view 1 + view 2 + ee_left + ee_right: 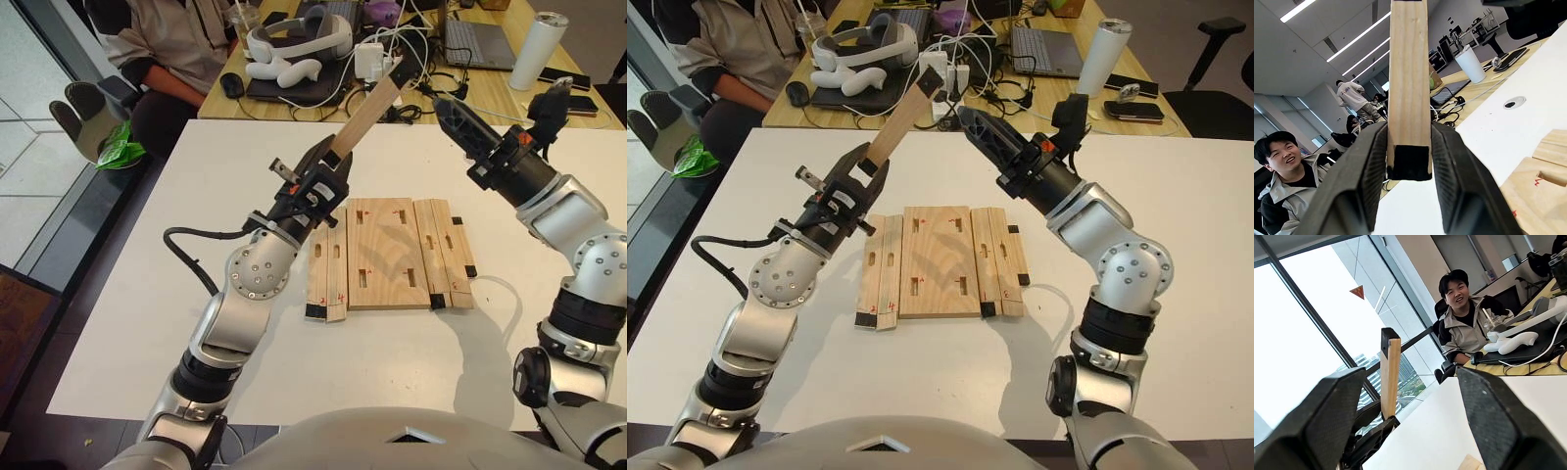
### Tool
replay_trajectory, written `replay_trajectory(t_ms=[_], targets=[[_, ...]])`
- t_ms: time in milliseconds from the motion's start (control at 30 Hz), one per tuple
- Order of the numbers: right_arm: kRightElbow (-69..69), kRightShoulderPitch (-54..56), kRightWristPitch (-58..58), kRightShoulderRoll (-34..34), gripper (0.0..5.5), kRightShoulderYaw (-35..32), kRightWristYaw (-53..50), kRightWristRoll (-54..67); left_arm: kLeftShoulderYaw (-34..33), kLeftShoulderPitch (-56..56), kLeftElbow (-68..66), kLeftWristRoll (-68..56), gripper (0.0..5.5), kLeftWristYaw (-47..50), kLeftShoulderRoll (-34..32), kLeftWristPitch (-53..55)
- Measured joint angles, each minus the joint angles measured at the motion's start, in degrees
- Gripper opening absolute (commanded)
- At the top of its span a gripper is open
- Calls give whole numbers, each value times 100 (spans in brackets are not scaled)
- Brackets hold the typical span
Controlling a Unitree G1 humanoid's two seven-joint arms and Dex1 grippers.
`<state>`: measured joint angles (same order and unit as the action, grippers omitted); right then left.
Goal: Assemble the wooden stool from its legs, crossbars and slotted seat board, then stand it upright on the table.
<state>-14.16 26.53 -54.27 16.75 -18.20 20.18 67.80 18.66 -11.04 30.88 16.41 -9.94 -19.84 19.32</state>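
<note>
The left arm is bent at the elbow and raised over the white tabletop (196, 245), its forearm angled up and forward. The right arm is lifted higher, its wrist turned inward so that the right gripper (968, 117) points toward the left one.

Below the left gripper (331, 162) and a little toward the right arm, the slotted seat board (387, 250) lies flat on the tabletop. Two narrow slotted wooden pieces (328, 274) lie against the seat board's side nearer the left gripper. Two more black-capped pieces (443, 250) lie against its far side, beneath the right forearm. Beyond both grippers is a wooden desk (495, 83) carrying a white headset (299, 44), cables and a tumbler (537, 49).

The left gripper is clamped on a wooden crossbar, fingers (1369, 166) pressed to opposite faces just above its black-capped lower end. The crossbar slants up and away from this gripper, its capped top close to the right gripper's tips but apart from them. The right gripper is spread wide, fingers (1317, 421) well apart, holding nothing.
</note>
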Motion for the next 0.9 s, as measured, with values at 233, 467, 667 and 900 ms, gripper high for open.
replay_trajectory(t_ms=[233, 467, 667, 900], targets=[[480, 166, 94, 296, 346, 452, 605, -424, -56, 1, 14, -2, 129, -85, 217, -44], [1099, 772, 273, 348, 346, 843, 1228, -881, 17, 100, 52, 57, 129, -196, 291, -131], [1375, 1026, 368, 104, 316, 1021, 1452, -1054, 278, 217, 174, 176, 129, -278, 419, -152], [1402, 1183, 346, 8, 211, 1011, 1624, -1075, 277, 265, 177, 246, 129, -304, 467, -152]])
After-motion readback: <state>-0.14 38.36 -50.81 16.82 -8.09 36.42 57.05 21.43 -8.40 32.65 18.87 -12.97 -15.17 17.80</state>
